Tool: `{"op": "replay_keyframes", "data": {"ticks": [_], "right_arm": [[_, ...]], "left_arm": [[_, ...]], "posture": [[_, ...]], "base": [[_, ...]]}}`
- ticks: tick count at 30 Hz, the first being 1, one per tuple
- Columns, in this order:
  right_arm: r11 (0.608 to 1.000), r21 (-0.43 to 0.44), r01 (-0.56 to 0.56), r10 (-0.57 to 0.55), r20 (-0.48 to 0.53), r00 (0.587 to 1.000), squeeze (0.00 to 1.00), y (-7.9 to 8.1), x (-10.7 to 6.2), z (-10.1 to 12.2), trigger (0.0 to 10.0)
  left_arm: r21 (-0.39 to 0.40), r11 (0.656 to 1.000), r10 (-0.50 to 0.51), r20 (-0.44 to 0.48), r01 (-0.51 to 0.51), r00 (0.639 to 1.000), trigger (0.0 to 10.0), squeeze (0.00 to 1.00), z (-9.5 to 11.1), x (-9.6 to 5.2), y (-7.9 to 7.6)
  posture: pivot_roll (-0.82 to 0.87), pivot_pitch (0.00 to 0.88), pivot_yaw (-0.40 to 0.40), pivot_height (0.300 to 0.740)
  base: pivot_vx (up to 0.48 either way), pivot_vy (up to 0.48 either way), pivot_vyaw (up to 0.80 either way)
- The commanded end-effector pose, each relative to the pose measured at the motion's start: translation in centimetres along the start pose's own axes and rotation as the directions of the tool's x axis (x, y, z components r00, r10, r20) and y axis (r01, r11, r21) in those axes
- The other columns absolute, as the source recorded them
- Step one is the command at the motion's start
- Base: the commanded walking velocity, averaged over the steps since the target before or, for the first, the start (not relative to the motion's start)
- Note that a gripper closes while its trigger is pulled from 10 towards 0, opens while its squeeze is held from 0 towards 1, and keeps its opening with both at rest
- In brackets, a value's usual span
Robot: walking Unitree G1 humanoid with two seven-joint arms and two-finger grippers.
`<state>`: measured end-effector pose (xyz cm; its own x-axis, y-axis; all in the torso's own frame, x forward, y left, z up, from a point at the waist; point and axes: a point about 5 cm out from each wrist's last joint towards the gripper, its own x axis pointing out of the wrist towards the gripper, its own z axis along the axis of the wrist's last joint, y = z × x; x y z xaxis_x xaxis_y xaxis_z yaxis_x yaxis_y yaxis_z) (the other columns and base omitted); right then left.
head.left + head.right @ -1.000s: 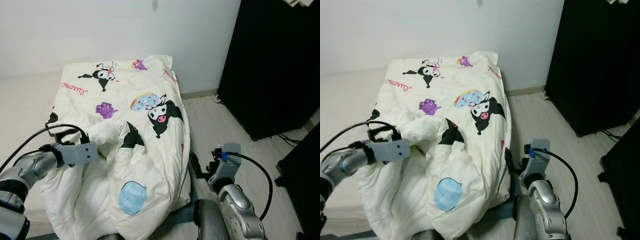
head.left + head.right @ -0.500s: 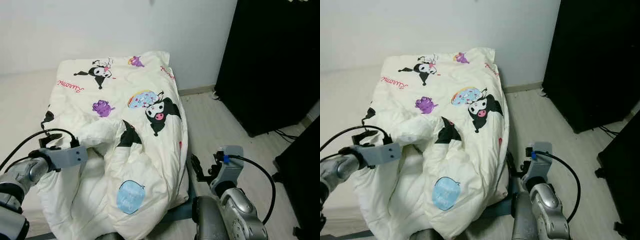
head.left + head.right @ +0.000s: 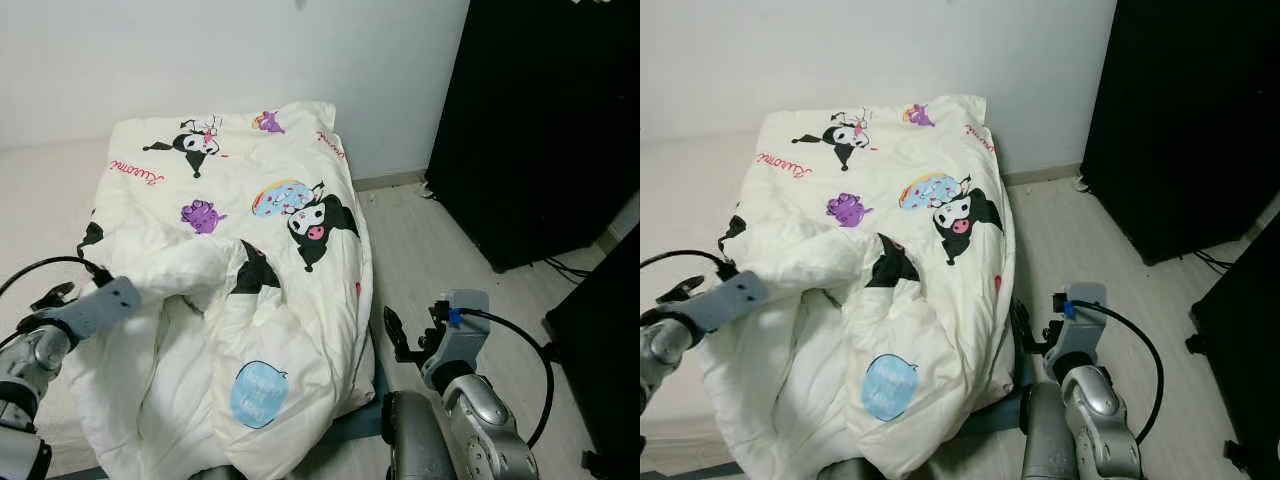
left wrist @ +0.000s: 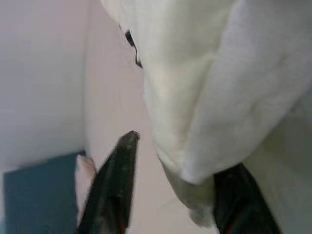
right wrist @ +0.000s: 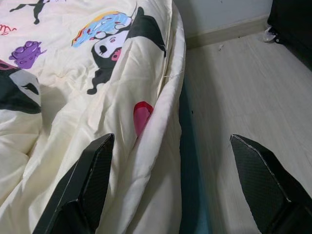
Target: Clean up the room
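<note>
A cream comforter (image 3: 270, 260) printed with cartoon figures lies across the bed, flat at the far end and bunched into thick folds near me. My left gripper (image 3: 132, 292) sits at the left side of that bunched part. In the left wrist view (image 4: 178, 156) its fingers stand apart, open, with a fold of the comforter (image 4: 219, 97) lying against one finger (image 4: 236, 197). My right gripper (image 5: 175, 195) hangs open beside the bed's right edge, low over the floor, touching nothing. It also appears in the left eye view (image 3: 398, 338).
Bare mattress (image 3: 40, 200) shows left of the comforter. A teal bed base (image 3: 355, 420) peeks out under the near right corner. Pale wood floor (image 3: 440, 250) runs along the right side. A tall black cabinet (image 3: 540, 120) stands at the right, with cables (image 3: 570, 268) at its foot.
My left gripper has drawn back to the left, from the middle of the bunched folds to their left edge. The right arm has hardly moved. The camera shifted slightly.
</note>
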<state>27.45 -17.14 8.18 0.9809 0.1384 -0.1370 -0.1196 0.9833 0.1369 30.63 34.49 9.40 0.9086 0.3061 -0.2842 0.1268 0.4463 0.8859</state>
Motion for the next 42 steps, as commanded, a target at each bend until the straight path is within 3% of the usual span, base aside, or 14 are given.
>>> {"op": "replay_keyframes", "data": {"ticks": [1, 12, 14, 17, 18, 21, 25, 27, 29, 30, 31, 36, 37, 42], "right_arm": [[1.0, 0.005, -0.011, 0.011, -0.008, 1.0, 0.0, 0.4, -0.1, -0.1, 10.0], [1.0, 0.001, -0.008, 0.008, -0.007, 1.0, 0.0, 0.2, 0.1, 0.0, 10.0], [1.0, 0.001, -0.006, 0.006, -0.006, 1.0, 0.0, 0.3, 0.1, 0.0, 10.0], [1.0, 0.0, -0.005, 0.005, -0.005, 1.0, 0.0, 0.3, 0.2, 0.0, 10.0], [1.0, 0.001, -0.003, 0.003, -0.002, 1.0, 0.0, 0.3, 0.2, 0.1, 10.0], [1.0, 0.001, -0.002, 0.002, -0.001, 1.0, 0.0, 0.3, 0.2, 0.1, 10.0], [1.0, 0.0, 0.003, -0.003, -0.002, 1.0, 0.0, 0.1, 0.1, 0.0, 10.0], [1.0, 0.001, 0.008, -0.008, -0.002, 1.0, 0.0, 0.1, 0.1, 0.0, 10.0], [1.0, 0.003, 0.01, -0.01, -0.001, 1.0, 0.0, 0.1, 0.1, 0.0, 10.0], [1.0, 0.003, 0.01, -0.01, -0.001, 1.0, 0.0, 0.1, 0.1, -0.1, 10.0], [1.0, 0.003, 0.01, -0.01, -0.001, 1.0, 0.0, 0.1, 0.1, -0.1, 10.0], [1.0, 0.004, -0.002, 0.002, -0.002, 1.0, 0.0, 0.2, 0.6, 0.0, 10.0], [1.0, 0.004, -0.002, 0.002, -0.002, 1.0, 0.0, 0.2, 0.6, 0.0, 10.0], [1.0, 0.004, -0.012, 0.012, -0.001, 1.0, 0.0, 0.4, 0.9, 0.0, 10.0]], "left_arm": [[-0.04, 0.999, -0.029, -0.044, 0.027, 0.999, 0.0, 0.0, -0.9, -0.4, -1.1], [-0.179, 0.984, -0.023, -0.086, 0.007, 0.996, 0.0, 0.0, -2.2, -1.0, -1.7], [-0.298, 0.952, 0.022, -0.157, -0.069, 0.987, 0.0, 0.0, -3.7, -1.4, -1.1], [-0.33, 0.94, 0.027, -0.168, -0.082, 0.985, 0.0, 0.0, -4.0, -1.5, -1.1], [-0.433, 0.887, 0.064, -0.23, -0.161, 0.971, 0.0, 0.0, -4.7, -1.7, -0.8], [-0.453, 0.874, 0.07, -0.243, -0.177, 0.968, 0.0, 0.0, -4.8, -1.8, -0.8], [-0.322, 0.914, 0.131, -0.341, -0.247, 0.931, 0.1, 0.0, -5.9, -2.2, -0.5], [-0.294, 0.906, 0.172, -0.4, -0.303, 0.9, 8.6, 0.0, -6.1, -2.3, -0.8], [-0.288, 0.903, 0.181, -0.417, -0.319, 0.891, 8.6, 0.0, -6.1, -2.3, -0.9], [-0.274, 0.906, 0.188, -0.42, -0.322, 0.888, 10.0, 0.0, -5.8, -2.2, -1.1], [-0.274, 0.906, 0.188, -0.42, -0.322, 0.888, 10.0, 0.0, -5.8, -2.2, -1.1], [-0.06, 0.96, 0.252, -0.243, -0.274, 0.937, 10.0, 0.0, -2.7, -0.9, -0.1], [-0.06, 0.96, 0.252, -0.243, -0.274, 0.937, 10.0, 0.0, -2.7, -0.9, -0.1], [0.198, 0.938, 0.306, -0.09, -0.284, 0.948, 10.0, 0.0, -0.5, 0.1, 2.6]], "posture": [[-0.1, 0.197, 0.085, 0.582], [-0.1, 0.19, 0.086, 0.582], [-0.09, 0.189, 0.09, 0.582], [-0.1, 0.188, 0.094, 0.582], [-0.1, 0.184, 0.096, 0.582], [-0.1, 0.184, 0.096, 0.582], [-0.1, 0.182, 0.1, 0.582], [-0.1, 0.174, 0.105, 0.582], [-0.1, 0.174, 0.105, 0.582], [-0.09, 0.173, 0.106, 0.582], [-0.09, 0.173, 0.106, 0.582], [-0.08, 0.16, 0.092, 0.582], [-0.08, 0.16, 0.092, 0.582], [-0.07, 0.151, 0.088, 0.582]], "base": [[0.0, 0.0, 0.0], [0.0, 0.0, 0.0], [0.0, 0.0, 0.0], [0.0, 0.0, 0.0], [0.0, 0.0, 0.0], [0.0, 0.0, 0.0], [0.0, 0.0, 0.0], [0.0, 0.0, 0.0], [0.0, 0.0, 0.0], [0.0, 0.0, 0.0], [0.0, 0.0, 0.0], [0.0, 0.0, 0.0], [0.0, 0.0, 0.0], [0.0, 0.0, 0.0]]}}
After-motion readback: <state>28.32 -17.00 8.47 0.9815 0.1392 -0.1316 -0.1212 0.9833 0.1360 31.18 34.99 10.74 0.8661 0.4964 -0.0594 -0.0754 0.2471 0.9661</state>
